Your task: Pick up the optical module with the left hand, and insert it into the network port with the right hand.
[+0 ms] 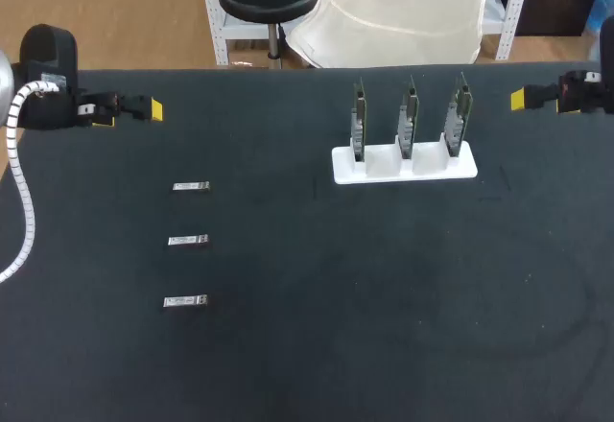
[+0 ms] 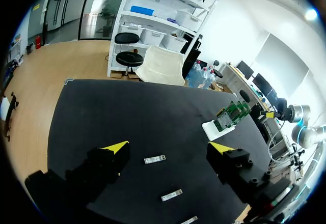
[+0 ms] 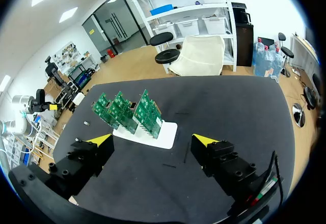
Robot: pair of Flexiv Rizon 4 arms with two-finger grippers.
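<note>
Three small silver optical modules lie in a column on the black table's left half: far (image 1: 191, 186), middle (image 1: 188, 240), near (image 1: 185, 301). In the left wrist view they lie below the fingers, the far module (image 2: 154, 159) closest between them. Three green network cards (image 1: 408, 120) stand upright in a white holder (image 1: 460, 168) at the back right. My left gripper (image 1: 129, 115) hovers open at the far left edge, well behind the modules and holding nothing. My right gripper (image 1: 523, 101) hovers open at the far right edge, beside the cards (image 3: 127, 113), and is empty.
The white holder (image 3: 168, 135) lies just below and ahead of my right gripper (image 3: 153, 140). From my left gripper (image 2: 169, 146), the cards (image 2: 232, 114) show far across the table. A white corrugated cable (image 1: 21, 201) hangs along the left arm.
</note>
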